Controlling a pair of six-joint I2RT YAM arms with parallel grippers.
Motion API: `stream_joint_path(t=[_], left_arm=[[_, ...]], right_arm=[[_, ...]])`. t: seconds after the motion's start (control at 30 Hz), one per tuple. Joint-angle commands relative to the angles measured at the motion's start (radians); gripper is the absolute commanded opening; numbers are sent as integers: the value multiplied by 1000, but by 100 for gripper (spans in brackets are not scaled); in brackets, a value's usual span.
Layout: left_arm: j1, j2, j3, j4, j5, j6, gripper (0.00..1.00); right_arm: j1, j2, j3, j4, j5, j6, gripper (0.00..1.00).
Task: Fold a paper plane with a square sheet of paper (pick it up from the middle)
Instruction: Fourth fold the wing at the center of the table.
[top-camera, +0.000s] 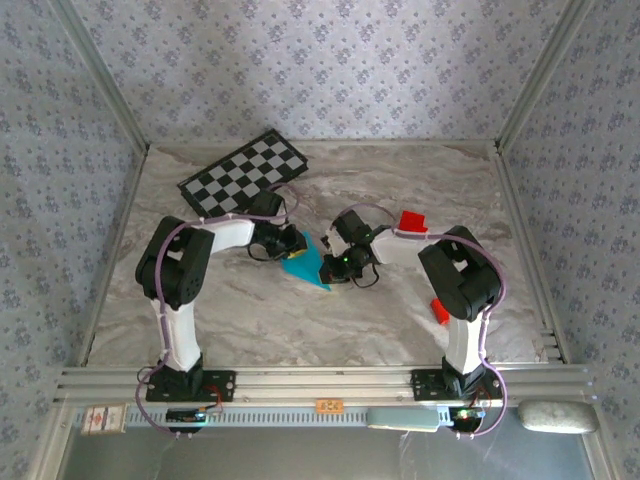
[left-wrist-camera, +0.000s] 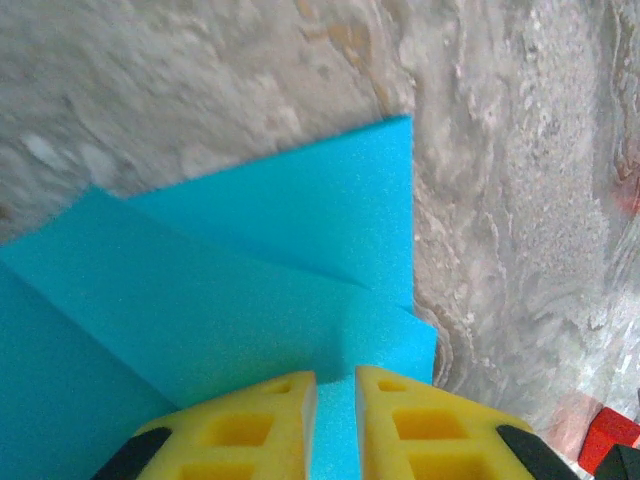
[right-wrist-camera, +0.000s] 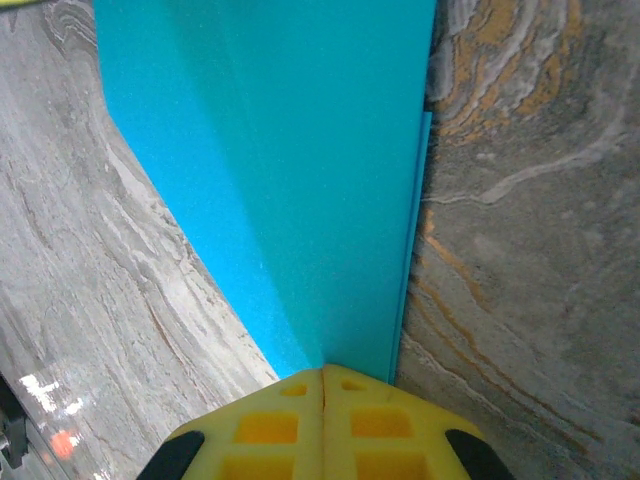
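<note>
The cyan sheet of paper (top-camera: 305, 268) lies partly folded on the marble table between the two arms. In the left wrist view the paper (left-wrist-camera: 250, 270) shows overlapping folded layers with diagonal edges. My left gripper (left-wrist-camera: 335, 378) sits low over its far left part, the yellow fingers (left-wrist-camera: 280, 400) a narrow gap apart with cyan showing between them. My right gripper (right-wrist-camera: 324, 370) is shut, its tips together on top of the paper's (right-wrist-camera: 300, 150) narrowing end, beside a long straight folded edge. From above, the left gripper (top-camera: 292, 243) and right gripper (top-camera: 333, 266) flank the paper closely.
A black-and-white checkered board (top-camera: 245, 172) lies at the back left. One red block (top-camera: 412, 221) sits behind the right arm, and another red block (top-camera: 439, 311) is near its base. A red block (left-wrist-camera: 610, 435) also appears at the lower right of the left wrist view.
</note>
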Motion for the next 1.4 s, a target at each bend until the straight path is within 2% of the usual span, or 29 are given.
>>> stream_joint_path(t=[0.0, 0.23, 0.53, 0.8, 0.97, 1.07, 1.2, 1.37], left_arm=[[48, 33, 25, -18, -85, 57, 19], [129, 55, 30, -28, -106, 114, 19], [181, 52, 52, -57, -158, 186, 19], [179, -149, 67, -95, -168, 175, 19], [136, -276, -15, -58, -160, 123, 18], [78, -301, -85, 32, -104, 57, 18], [-4, -253, -127, 156, -26, -24, 18], [-52, -142, -89, 177, -37, -33, 17]], right_arm=[[-13, 67, -74, -196, 101, -9, 2], [-19, 72, -96, -188, 101, -5, 2], [-25, 77, -105, -180, 103, 3, 2], [-26, 80, -94, -185, 97, 12, 2], [-25, 88, -82, -194, 91, 8, 2], [-25, 89, -79, -197, 83, 8, 2], [-25, 87, -80, -203, 80, 3, 1], [-26, 79, -85, -205, 70, -10, 1]])
